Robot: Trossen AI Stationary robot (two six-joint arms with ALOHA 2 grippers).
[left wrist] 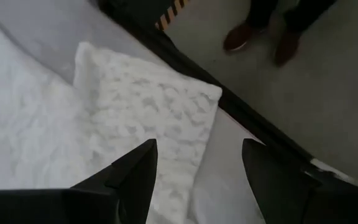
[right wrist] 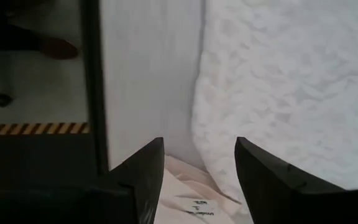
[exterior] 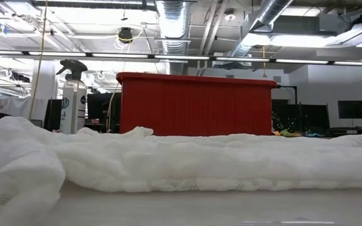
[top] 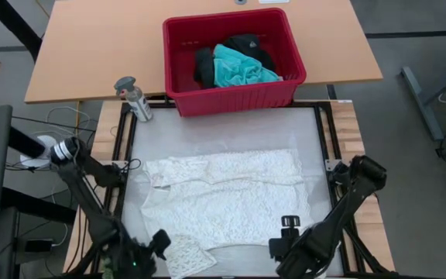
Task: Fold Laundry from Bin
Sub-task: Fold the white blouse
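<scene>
At the lower edge of the high view, the left hand is seen at the lower left and the right hand at the lower right. Both are released, fingers spread, with nothing grasped. In the left wrist view a small corner flap of the white lacy knit top lies just past the left hand's fingers. In the right wrist view the garment's edge lies just beyond the right hand's fingers, beside a pale printed tag.

The white lacy top is spread across the pale work surface of the desk in the middle of the frame. It is laid roughly flat, near sleeve out, with wrinkles and an uneven lower left corner. Only its far side is folded over yet, so the task is judged to be at an early stage.

Farther up, the red rectangular plastic bin is set at the upper centre. A turquoise shirt and black clothing are left inside, not yet taken out or folded. A clear spray bottle with a grey trigger stands just left of the bin.
</scene>
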